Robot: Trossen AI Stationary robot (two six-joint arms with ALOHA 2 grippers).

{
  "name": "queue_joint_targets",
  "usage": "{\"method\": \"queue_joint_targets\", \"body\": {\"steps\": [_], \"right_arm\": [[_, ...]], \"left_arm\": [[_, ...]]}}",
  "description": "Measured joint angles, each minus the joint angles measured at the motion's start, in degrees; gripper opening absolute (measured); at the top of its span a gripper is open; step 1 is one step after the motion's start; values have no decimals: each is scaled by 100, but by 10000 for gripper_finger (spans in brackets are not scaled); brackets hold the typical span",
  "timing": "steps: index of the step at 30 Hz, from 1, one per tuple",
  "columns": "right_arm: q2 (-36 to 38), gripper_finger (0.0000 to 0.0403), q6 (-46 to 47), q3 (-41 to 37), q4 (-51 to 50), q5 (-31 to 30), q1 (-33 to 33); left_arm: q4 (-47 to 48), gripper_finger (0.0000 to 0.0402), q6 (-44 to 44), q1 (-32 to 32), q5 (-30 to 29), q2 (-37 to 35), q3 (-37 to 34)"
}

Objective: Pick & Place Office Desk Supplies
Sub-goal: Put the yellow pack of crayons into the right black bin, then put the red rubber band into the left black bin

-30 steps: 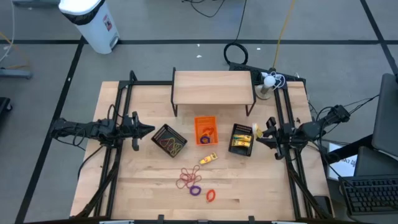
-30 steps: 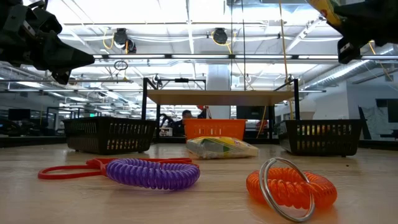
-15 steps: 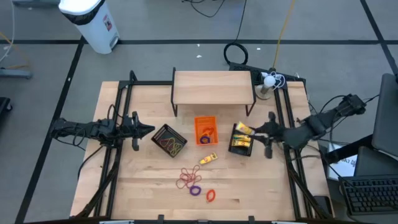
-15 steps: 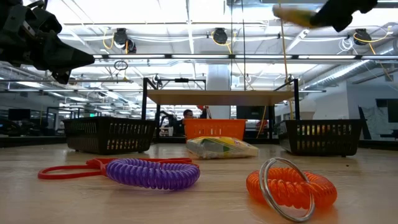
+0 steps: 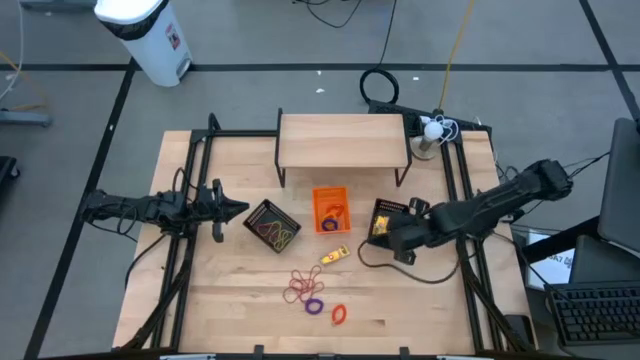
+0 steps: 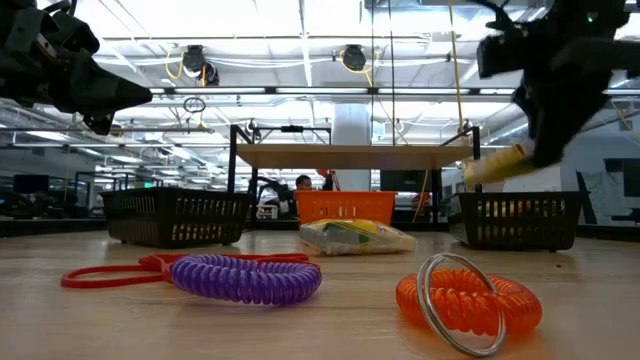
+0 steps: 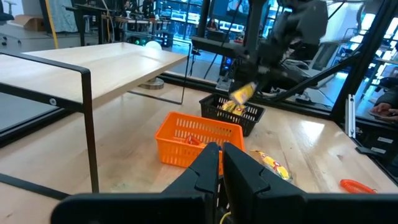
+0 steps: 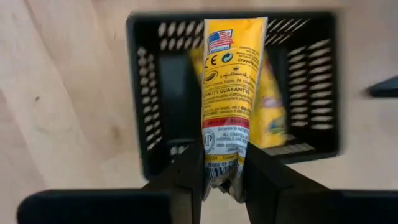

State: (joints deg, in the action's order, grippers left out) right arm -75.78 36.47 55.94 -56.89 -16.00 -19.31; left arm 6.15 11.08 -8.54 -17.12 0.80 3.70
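My right gripper (image 8: 222, 173) is shut on a yellow packet (image 8: 227, 81) and hangs over the right black mesh tray (image 5: 388, 204), which has more yellow packets in it. In the low view the held packet (image 6: 498, 164) sits just above that tray's rim (image 6: 520, 198). Another yellow packet (image 5: 335, 256) lies flat on the table. Red rubber bands (image 5: 300, 288), a purple coil ring (image 5: 315, 306) and an orange coil ring (image 5: 338, 314) lie nearer the front edge. My left gripper (image 5: 238, 210) waits at the left, shut, level and with nothing in it. My right gripper pinches one end of the yellow packet (image 8: 222, 155) between its two fingers (image 8: 188, 177). The fingers slant steeply down from the table's right side and lie along the packet. The packet sticks out past the fingertips, tilted, clear of the tray below.
An orange tray (image 5: 330, 208) stands mid-table, and a second black mesh tray (image 5: 272, 224) with rubber bands stands to its left. A raised wooden shelf (image 5: 342, 140) on thin black legs spans the far side. Black frame rails (image 5: 190, 200) run along both table sides.
My right gripper has come down and tipped from level to steeply down, carrying the yellow packet. The packet now sits over the right black tray, lower than before in the low view.
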Motion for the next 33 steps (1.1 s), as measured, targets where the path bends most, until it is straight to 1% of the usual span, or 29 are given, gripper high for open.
{"method": "queue_joint_targets", "body": {"steps": [3,6,9,15,18,21,25,27,30,31,33], "right_arm": [[-199,68,-43,-63,66,167,15],[-297,72,-185,-107,338,385,17],[-348,74,-216,-111,494,414,24],[-389,71,-319,-111,479,410,80],[-382,93,-320,-113,476,428,94],[-373,133,-321,-113,424,703,130],[-278,188,-444,-116,254,850,135],[-81,210,-611,-116,256,837,135],[361,226,-926,-118,462,394,133],[586,227,-1077,-129,688,252,133],[1132,220,-1545,-288,1558,320,149]], "left_arm": [[0,21,1,1,0,0,0],[0,21,1,-1,0,0,0],[0,21,1,0,0,0,0],[0,21,8,1,0,0,0],[0,21,73,0,0,0,0],[0,21,113,-1,1,0,0],[0,21,124,1,2,0,0],[-13,21,124,0,2,0,-2],[-27,21,122,1,0,0,-4],[-28,21,121,0,-3,0,-4],[-28,21,120,-1,-56,0,-4]]}}
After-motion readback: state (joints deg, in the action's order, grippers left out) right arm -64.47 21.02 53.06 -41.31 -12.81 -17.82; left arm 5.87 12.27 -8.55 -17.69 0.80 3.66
